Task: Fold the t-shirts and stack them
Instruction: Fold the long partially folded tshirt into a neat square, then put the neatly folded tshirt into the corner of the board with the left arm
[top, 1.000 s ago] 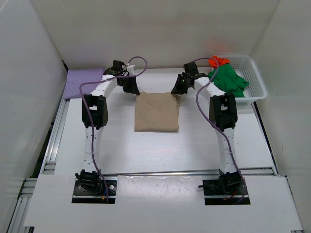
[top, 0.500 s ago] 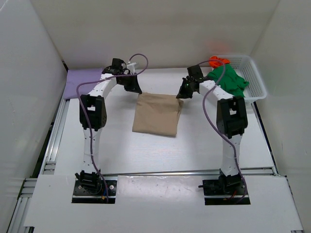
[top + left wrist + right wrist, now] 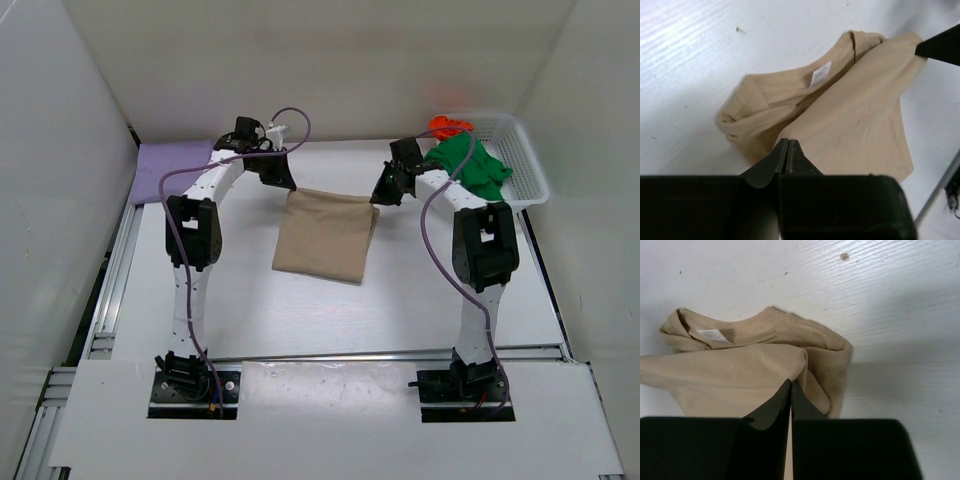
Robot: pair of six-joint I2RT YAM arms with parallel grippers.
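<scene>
At the centre of the white table, the beige t-shirt lies folded, with its far edge raised off the surface between the two grippers. The left gripper is at the far left corner of that edge. The left wrist view shows its jaws pinched together on the upper layer of cloth, with no gap between them. The right gripper is at the far right corner, and the right wrist view shows its jaws likewise closed on a corner of the upper layer. Beneath the lifted layer the collar and a white neck label are exposed, and the lower layer rests on the table. The near part of the shirt lies flat, slightly skewed. The lilac t-shirt lies flat at the far left corner of the table, well apart from the beige one. The green t-shirt and the orange-red t-shirt sit crumpled in the white mesh basket at the far right
</scene>
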